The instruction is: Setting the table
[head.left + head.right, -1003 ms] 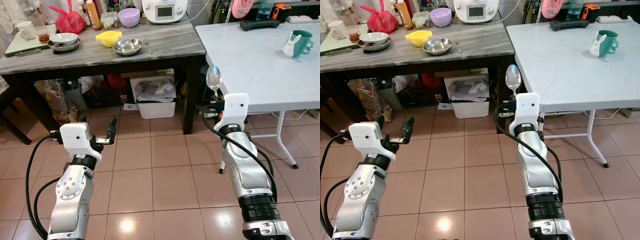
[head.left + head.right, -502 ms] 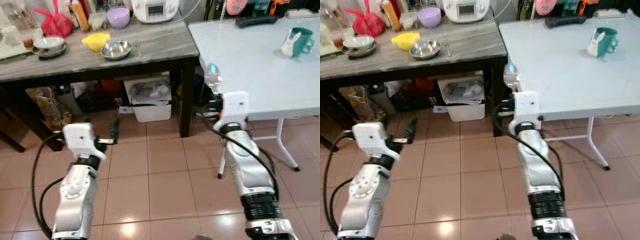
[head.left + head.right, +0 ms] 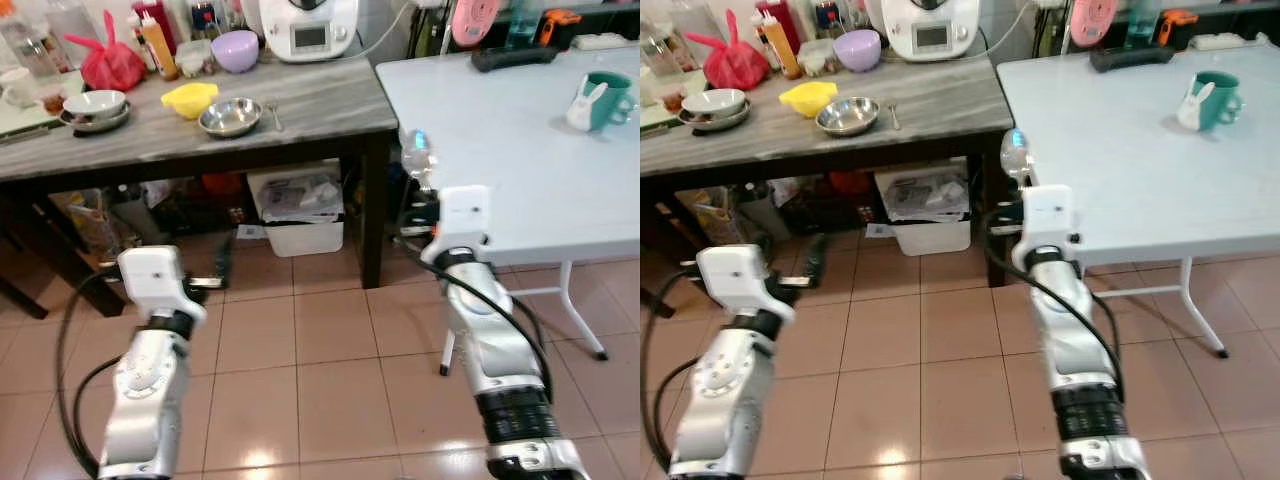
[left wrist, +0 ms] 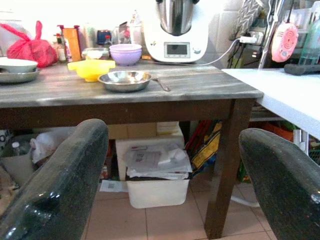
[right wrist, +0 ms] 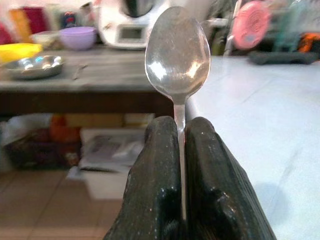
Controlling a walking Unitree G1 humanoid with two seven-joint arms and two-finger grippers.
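My right gripper (image 5: 181,126) is shut on the handle of a metal spoon (image 5: 177,52) and holds it upright. The spoon's bowl (image 3: 415,152) stands just off the near left corner of the white table (image 3: 520,150). A teal mug with a white rabbit figure (image 3: 598,100) sits at that table's far right. My left gripper (image 4: 170,185) is open with nothing between its fingers, held up at about table height in front of the dark side table (image 3: 320,100). A steel bowl (image 3: 230,116) with a small utensil (image 3: 272,115) beside it sits on that side table.
The side table also carries a yellow bowl (image 3: 190,97), a purple bowl (image 3: 235,50), stacked bowls (image 3: 95,106), a red bag (image 3: 100,65) and a white appliance (image 3: 308,25). A white bin (image 3: 300,205) stands underneath. A black object (image 3: 520,55) lies at the white table's far edge.
The whole picture has shifted and blurred, so the camera moved. Both arms keep their pose: the right still holds the spoon upright and the left stays open.
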